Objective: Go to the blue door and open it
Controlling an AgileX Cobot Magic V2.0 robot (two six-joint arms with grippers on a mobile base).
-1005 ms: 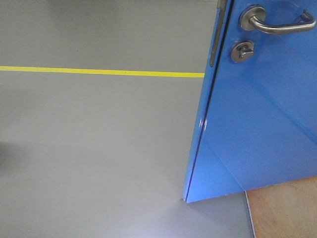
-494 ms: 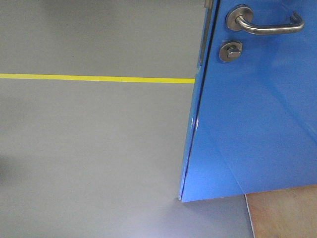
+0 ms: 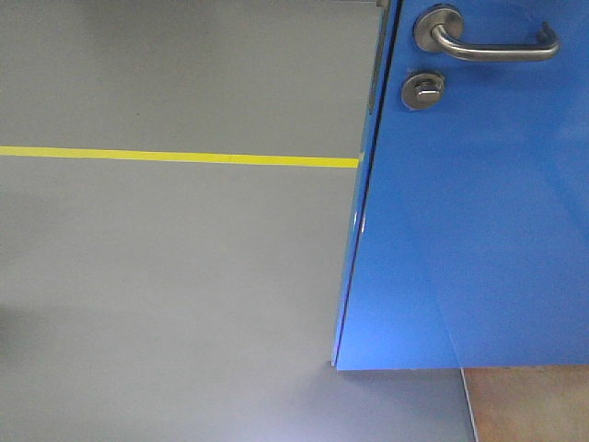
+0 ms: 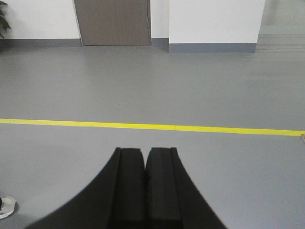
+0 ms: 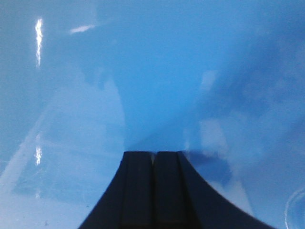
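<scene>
The blue door [image 3: 469,230] fills the right half of the front view. It stands ajar, with its free edge toward the middle of the frame. Its steel lever handle [image 3: 488,44] is at the top right, with the round thumb-turn lock [image 3: 423,90] below it. My right gripper [image 5: 153,153] is shut and empty, its tips very close to or against the glossy door panel [image 5: 157,71]. My left gripper [image 4: 145,150] is shut and empty, pointing over open grey floor, away from the door.
A yellow floor line [image 3: 175,157] runs across the grey floor and shows in the left wrist view too [image 4: 152,126]. A brown door [image 4: 113,21] and white walls stand far behind. A tan floor patch [image 3: 529,405] lies below the door's bottom edge.
The door panel has shifted left and squared up in the front view. The handle and lock have moved left and up. The yellow line sits lower in the frame.
</scene>
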